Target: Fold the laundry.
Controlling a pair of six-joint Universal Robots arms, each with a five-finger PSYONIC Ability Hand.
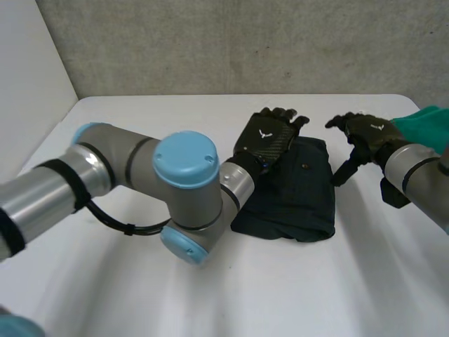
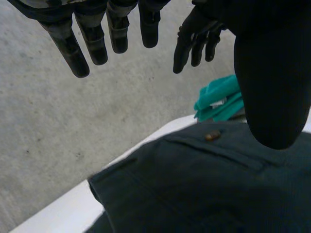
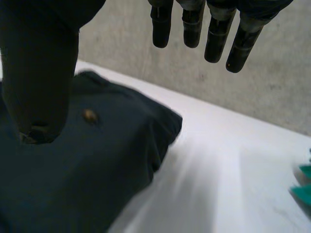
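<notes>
At table [image 1: 365, 281] centre: dark folded trousers [image 1: 295, 189]. Your L hand [image 1: 266, 137] is over their 11 o'clock corner, fingers straight; R hand [image 1: 365, 130] off 2 o'clock, fingers loose, empty. Pin w/ L, smooth w/ R.

The folded dark garment [image 1: 298, 193] in the middle of the frame is matt woven cloth with a small, dully shining brown button [image 2: 212, 135]. The white table [image 1: 210, 295] looks smooth and faintly satin. The left hand [image 1: 265, 137] has a glossy carbon-weave back plate; the right hand [image 1: 365, 130] is matt black. The left arm [image 1: 105, 168] is satin grey metal with a smooth light-blue plastic cap [image 1: 186, 159]. The teal cloth [image 1: 429, 123] at the right edge is matt, and the grey wall [image 1: 210, 42] is rough.
</notes>
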